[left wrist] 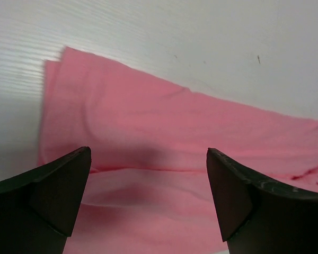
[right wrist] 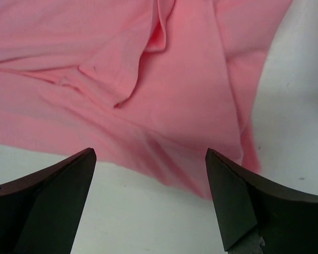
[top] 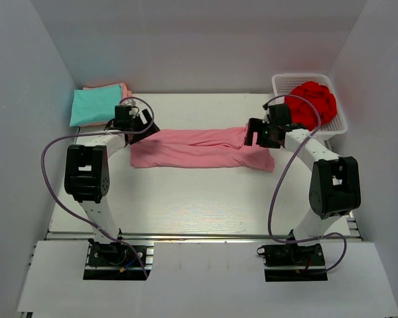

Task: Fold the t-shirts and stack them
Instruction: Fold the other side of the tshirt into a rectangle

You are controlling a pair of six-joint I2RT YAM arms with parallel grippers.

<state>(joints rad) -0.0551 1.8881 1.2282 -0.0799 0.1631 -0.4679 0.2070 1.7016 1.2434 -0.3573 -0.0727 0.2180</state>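
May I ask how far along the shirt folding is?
Done: folded teal shirt on a salmon shirt, back left. In hand: pink shirt in a long strip, left pincer and right pincer open over its ends. Left: folding it shorter, stacking it, perhaps the red cloth in the basket.

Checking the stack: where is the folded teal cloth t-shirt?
Top view: the folded teal cloth t-shirt lies at the far-left corner of the table, beyond the left gripper.
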